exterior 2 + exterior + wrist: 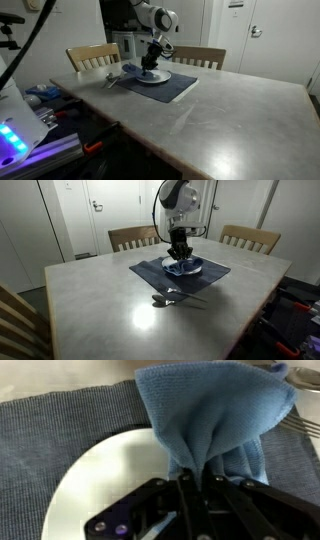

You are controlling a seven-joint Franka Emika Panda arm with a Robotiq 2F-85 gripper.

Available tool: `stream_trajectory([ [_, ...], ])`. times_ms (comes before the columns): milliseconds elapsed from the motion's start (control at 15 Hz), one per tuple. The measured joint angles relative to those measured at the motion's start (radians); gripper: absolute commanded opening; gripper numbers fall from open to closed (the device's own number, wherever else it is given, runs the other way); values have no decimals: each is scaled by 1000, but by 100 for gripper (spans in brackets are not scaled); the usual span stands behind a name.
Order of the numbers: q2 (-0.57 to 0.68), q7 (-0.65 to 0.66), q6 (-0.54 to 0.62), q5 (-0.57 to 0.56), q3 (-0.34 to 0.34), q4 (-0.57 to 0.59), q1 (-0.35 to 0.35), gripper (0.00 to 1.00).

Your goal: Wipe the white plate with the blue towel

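exterior: grey rectangular tabletop is viewed from mid-distance, facing two wooden chairs | exterior: same tabletop is viewed obliquely from a corner | wrist: round white plate on dark woven placemat is seen close, from above | shared: plate, placemat

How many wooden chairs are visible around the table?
3. The far-left chair and far-right chair stand behind the table; the near chair is at the exterior view's lower left corner. Others may be out of frame.

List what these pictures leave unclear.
- Wrist view: gripper fingertips are buried in folds of the blue towel.
- Wrist view: the right side of the white plate is under the towel, and the frame cuts off its lower edge.
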Motion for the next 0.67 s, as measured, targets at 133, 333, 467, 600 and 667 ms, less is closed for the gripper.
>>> stream_trajectory([
  [133, 14, 87, -22, -41, -39, 17, 14, 3],
  [333, 41, 228, -22, -81, -95, 41, 35, 3],
  [467, 51, 328, -19, -82, -117, 60, 48, 3],
  [600, 55, 419, 2, -76, -133, 74, 58, 3],
  [667, 55, 455, 26, -66, -137, 78, 59, 3],
])
